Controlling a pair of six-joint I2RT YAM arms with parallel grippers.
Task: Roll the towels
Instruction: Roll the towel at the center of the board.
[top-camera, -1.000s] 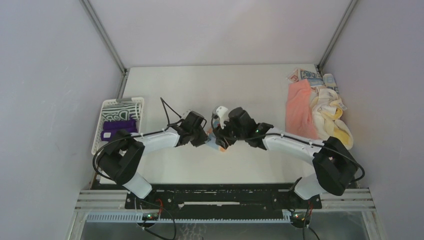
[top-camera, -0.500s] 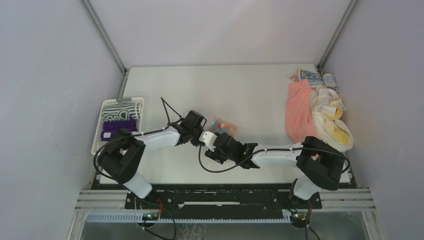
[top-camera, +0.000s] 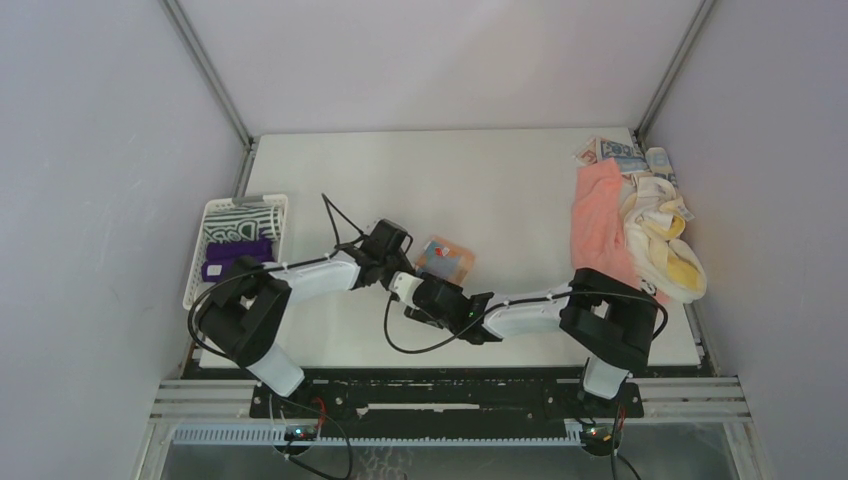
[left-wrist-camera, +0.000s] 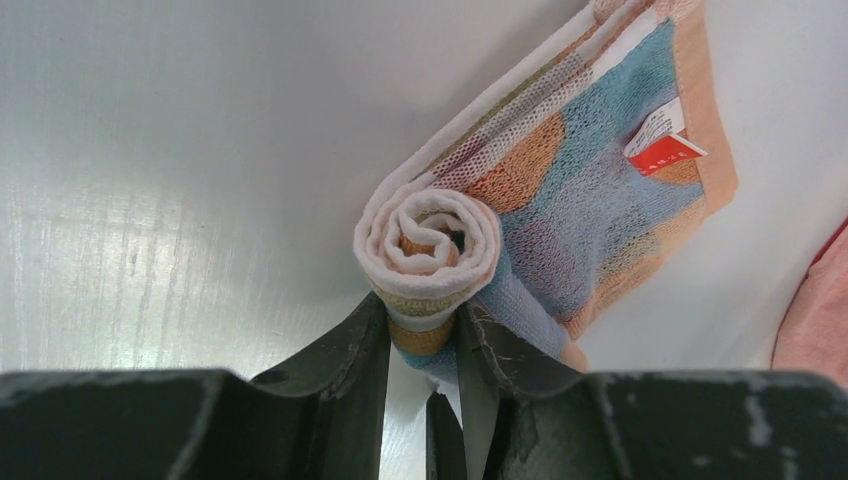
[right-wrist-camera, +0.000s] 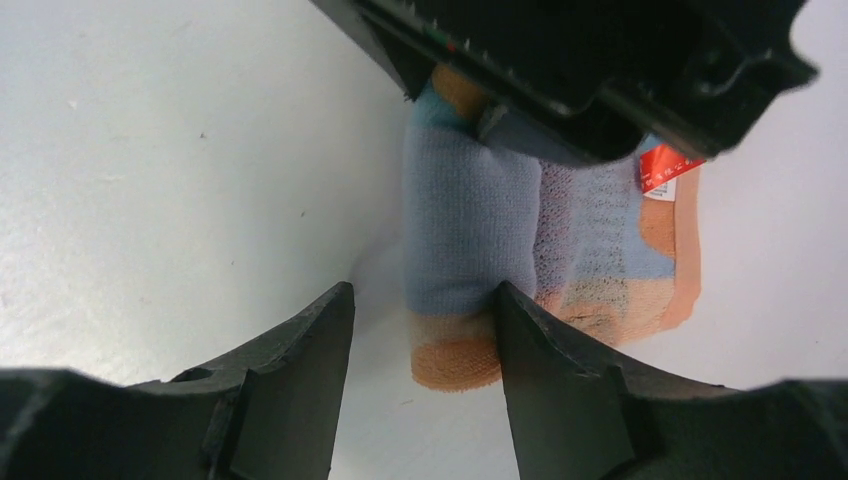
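Right claw (right-wrist-camera: 420, 300) – its 2 fingers half open, not yet squeezing – sits around part of the towel (left-wrist-camera: 590, 200) at the middle of the table (top-camera: 500, 180). Left claw (left-wrist-camera: 425, 318) pinches its rolled end. Basket (top-camera: 197, 250) at left edge; loose towels (top-camera: 600, 220) at far-right corner.

— How did the arms look?
— The left arm (top-camera: 315, 280) and right arm (top-camera: 530, 312) had white shells, black joints and thin black cables (top-camera: 330, 210) looping loose.
— The claws?
— Left claw (left-wrist-camera: 422, 325) and right claw (right-wrist-camera: 420, 300): dark wedge-shaped fingers, scuffed edges.
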